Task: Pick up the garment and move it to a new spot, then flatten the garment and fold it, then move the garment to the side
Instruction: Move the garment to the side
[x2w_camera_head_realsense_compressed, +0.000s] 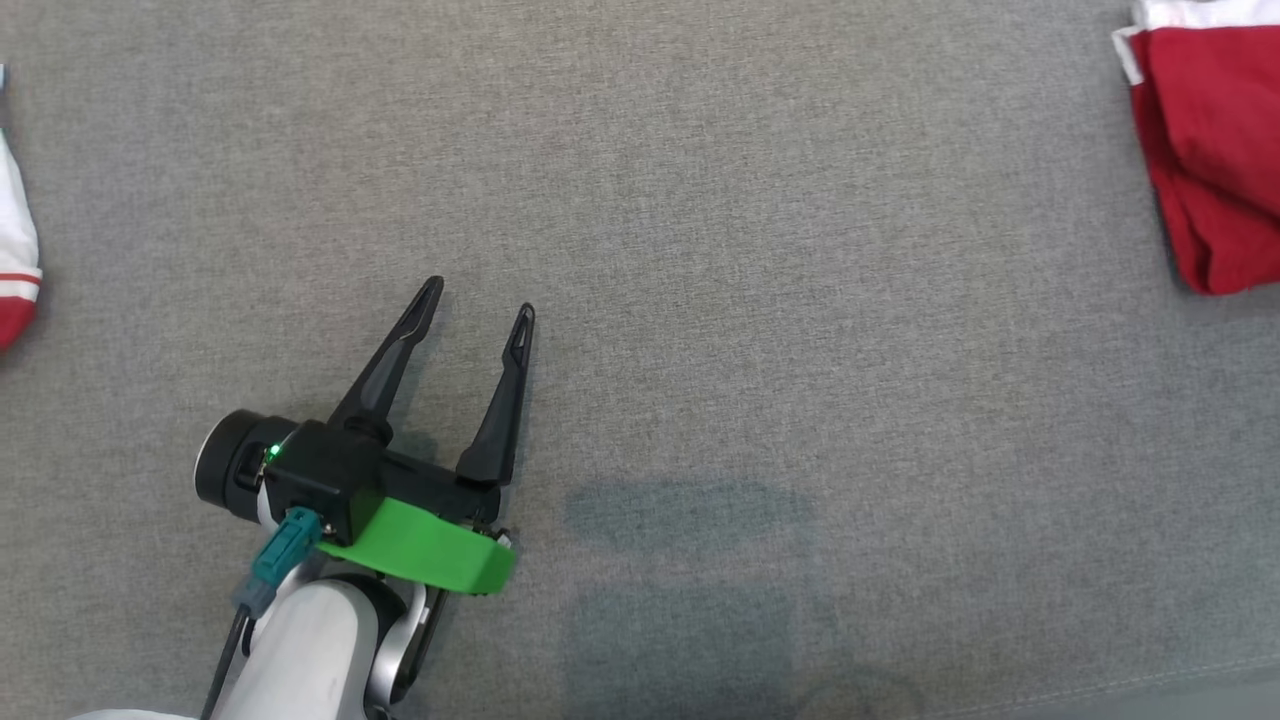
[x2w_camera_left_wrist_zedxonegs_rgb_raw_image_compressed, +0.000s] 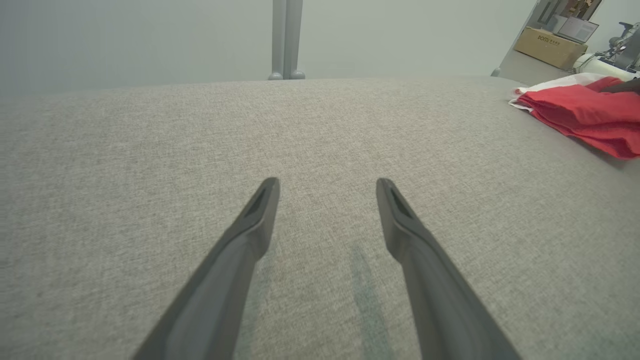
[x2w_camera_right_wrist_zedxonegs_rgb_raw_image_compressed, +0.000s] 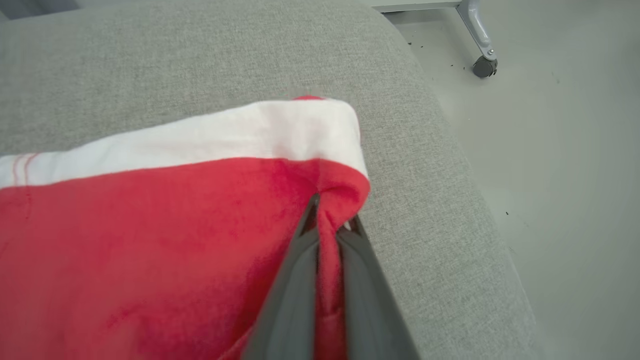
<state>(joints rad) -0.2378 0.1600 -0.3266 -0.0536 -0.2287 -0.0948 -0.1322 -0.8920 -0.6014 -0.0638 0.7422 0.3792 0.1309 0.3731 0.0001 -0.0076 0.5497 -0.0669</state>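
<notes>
Folded at the head view's upper right by the bench (x2w_camera_head_realsense_compressed: 700, 250) edge, the red garment (x2w_camera_head_realsense_compressed: 1215, 150) has its corner pinched in the right gripper (x2w_camera_right_wrist_zedxonegs_rgb_raw_image_compressed: 332, 220), likely for dragging aside, while the left gripper (x2w_camera_head_realsense_compressed: 480, 300) idles open.

Indoor lab or test workspace suggested. Wide work surface (x2w_camera_head_realsense_compressed: 700, 250) covered in grey woven fabric, edge padded and rounded. Pale smooth floor (x2w_camera_right_wrist_zedxonegs_rgb_raw_image_compressed: 575, 175) seen beyond edge. Metal frame leg carried on caster wheel (x2w_camera_right_wrist_zedxonegs_rgb_raw_image_compressed: 484, 66). Grey metal post (x2w_camera_left_wrist_zedxonegs_rgb_raw_image_compressed: 286, 40) set against plain far wall. Cardboard box (x2w_camera_left_wrist_zedxonegs_rgb_raw_image_compressed: 549, 41) seen far right.
</notes>
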